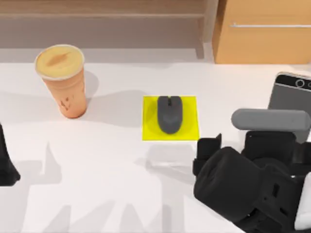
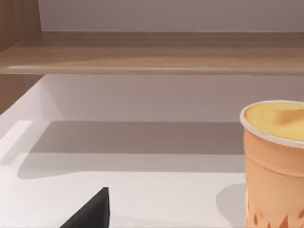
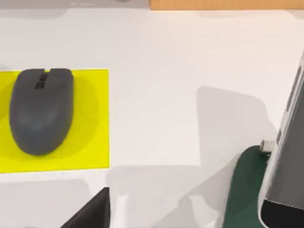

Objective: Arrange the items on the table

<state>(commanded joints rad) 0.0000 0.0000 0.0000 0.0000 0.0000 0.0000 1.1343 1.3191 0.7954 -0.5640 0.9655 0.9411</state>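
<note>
The tall orange cup (image 1: 62, 82) with a pale yellow top stands upright at the back left of the white table (image 1: 112, 170); it is also in the left wrist view (image 2: 274, 161). The dark grey mouse (image 1: 169, 114) (image 3: 42, 110) lies on a yellow square pad (image 1: 187, 119). The silver-edged smartphone (image 1: 290, 92) (image 3: 285, 156) leans upright at the right, a dark green object beside it. My right gripper (image 1: 206, 155) hovers open, in front of the pad and left of the phone, holding nothing. My left gripper (image 1: 6, 167) sits open at the table's left edge.
A light wooden cabinet (image 1: 265, 31) with a metal handle stands at the back right, and a low wooden shelf (image 1: 102, 14) runs along the back. The bulky right arm (image 1: 252, 184) covers the front right corner. Bare tabletop lies between cup and pad.
</note>
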